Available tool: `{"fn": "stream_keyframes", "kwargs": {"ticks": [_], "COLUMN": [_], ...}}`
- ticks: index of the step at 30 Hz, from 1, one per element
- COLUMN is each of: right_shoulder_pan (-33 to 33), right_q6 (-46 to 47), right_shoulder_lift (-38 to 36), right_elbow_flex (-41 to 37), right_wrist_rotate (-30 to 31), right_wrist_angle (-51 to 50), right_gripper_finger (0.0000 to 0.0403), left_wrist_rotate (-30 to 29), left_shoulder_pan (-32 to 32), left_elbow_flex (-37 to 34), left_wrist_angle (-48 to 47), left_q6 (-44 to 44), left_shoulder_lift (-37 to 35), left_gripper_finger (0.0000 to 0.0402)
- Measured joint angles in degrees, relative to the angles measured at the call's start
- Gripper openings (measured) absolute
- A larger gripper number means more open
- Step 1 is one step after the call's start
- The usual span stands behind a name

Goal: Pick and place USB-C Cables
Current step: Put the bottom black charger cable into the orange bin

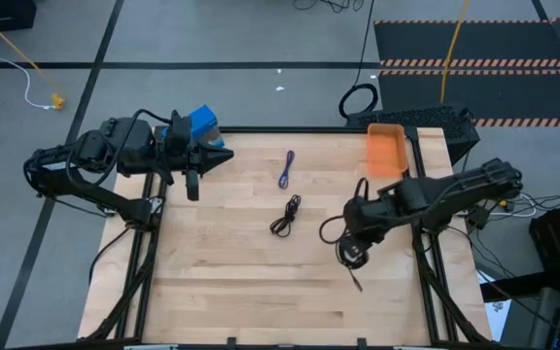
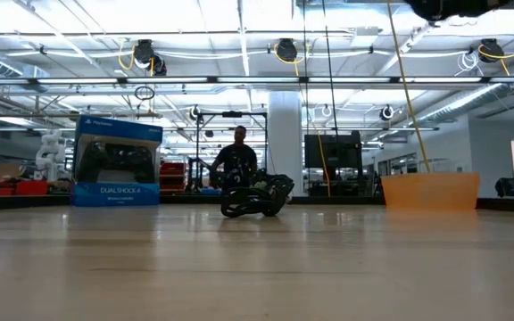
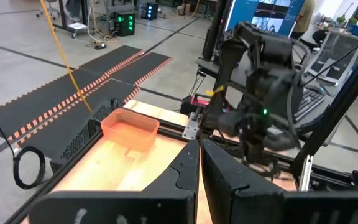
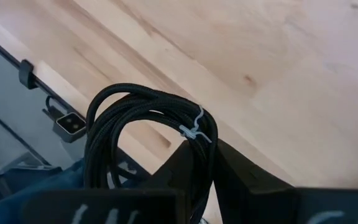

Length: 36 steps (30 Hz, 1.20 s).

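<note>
Two USB-C cables lie on the table: a purple-blue folded bundle [image 1: 287, 170] toward the far edge and a black loose coil [image 1: 285, 216] [image 2: 255, 198] at mid-table. My right gripper [image 1: 354, 255] [image 4: 207, 152] hangs over the table's right half, shut on the other black coiled cable [image 4: 123, 124] [image 1: 332, 231]. My left gripper [image 1: 195, 173] [image 3: 200, 168] waits with shut fingers over the far-left corner, touching nothing. The orange bin [image 1: 387, 151] [image 2: 431, 190] [image 3: 129, 130] sits at the far-right corner. My right gripper pinches the black coil between its two fingers [image 4: 247, 171], across the bundled strands just below the white twist tie [image 4: 194, 132]. The loops [image 4: 104, 143] stick out past the fingertips. The coil is lifted clear of the table, and a loose end [image 1: 356, 282] trails from the gripper.
A blue DualShock box [image 1: 200, 123] [image 2: 117, 160] stands at the far-left corner beside my left gripper. A large black cable loop [image 1: 358, 100] lies on the floor beyond the table. A person [image 2: 237, 156] shows far behind the table. Bare wood [image 1: 241, 292] fills the near half.
</note>
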Motion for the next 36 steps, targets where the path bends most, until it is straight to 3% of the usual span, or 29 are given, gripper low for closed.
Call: {"fn": "stream_keyframes", "kwargs": {"ticks": [14, 27, 36], "right_shoulder_pan": [-3.1, -4.3, -5.7], "right_q6": [-3.4, -2.3, -3.3], "right_shoulder_lift": [0.0, 1.7, 2.1], "right_elbow_flex": [17.3, 25.4, 25.6], "right_wrist_rotate": [0.5, 0.1, 0.4], "right_wrist_angle": [-18.0, -18.7, -18.6], "right_gripper_finger": [0.0033, 0.0027, 0.0024], "left_wrist_rotate": [0.0, 0.0, 0.0], "left_shoulder_pan": [0.0, 0.0, 0.0], "left_elbow_flex": [0.0, 0.0, 0.0], "left_wrist_angle": [0.0, 0.0, 0.2], "left_q6": [0.1, 0.0, 0.1], "left_shoulder_lift": [0.0, 0.0, 0.0], "left_gripper_finger": [0.0021, 0.0021, 0.0021]}}
